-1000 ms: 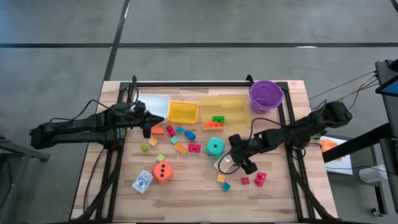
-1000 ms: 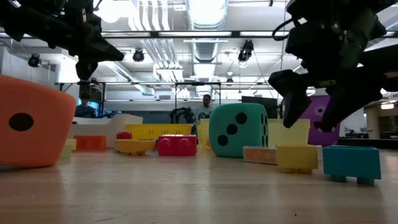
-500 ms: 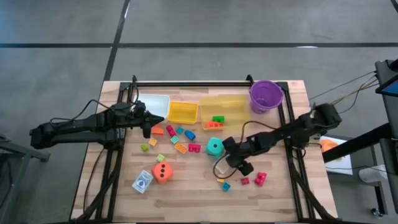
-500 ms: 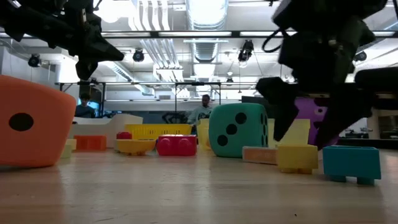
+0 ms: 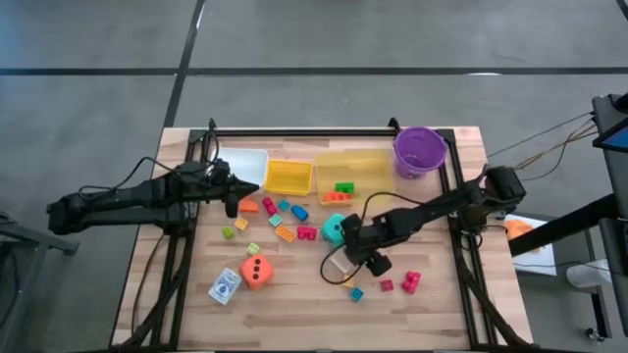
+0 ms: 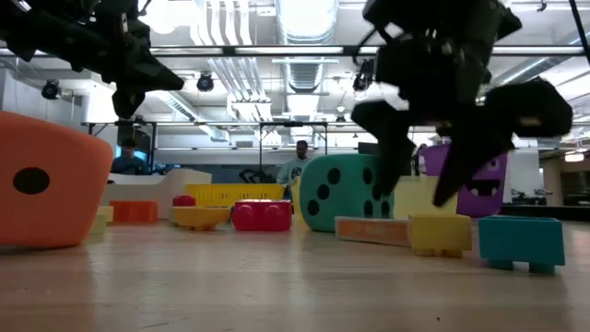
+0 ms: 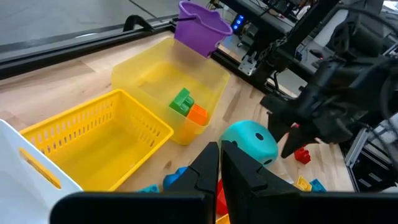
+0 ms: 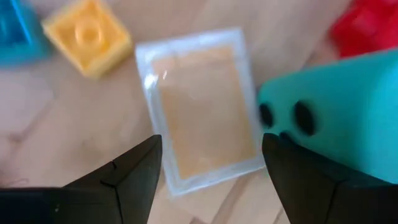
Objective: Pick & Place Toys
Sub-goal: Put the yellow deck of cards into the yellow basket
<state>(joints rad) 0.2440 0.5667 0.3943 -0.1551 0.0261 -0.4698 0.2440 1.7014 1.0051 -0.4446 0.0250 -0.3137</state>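
My right gripper point(image 5: 355, 259) is open and hangs low over a flat clear packet with a pale orange card point(image 8: 202, 112), which lies on the table between its fingers. The teal die point(image 5: 335, 229) stands right beside it, close to one finger point(image 8: 311, 180). In the low view the fingertips point(image 6: 396, 184) are clear of the table. A yellow brick point(image 8: 87, 34) and a teal brick point(image 5: 356, 293) lie close by. My left gripper point(image 5: 233, 202) is shut and empty, above loose bricks point(image 5: 285, 221) near the white bin point(image 5: 242, 164). My right gripper's one finger stands close against the teal die's dotted side point(image 8: 292, 118); I cannot tell whether it touches. The fingers point down, slanting toward the table's left, on either side of the packet and above it.
A yellow basket point(image 5: 288, 176), a clear yellow bin point(image 5: 368, 169) holding a green and an orange brick, and a purple bucket point(image 5: 420, 150) stand along the far edge. The orange die point(image 5: 256, 272) and a blue-white card box point(image 5: 225, 286) lie near left. Red bricks point(image 5: 410, 281) lie near right.
My right gripper has gone toward the table's left, staying open and low. The clear packet has slid a little toward the left with it. The teal die has shifted slightly left and turned a little.
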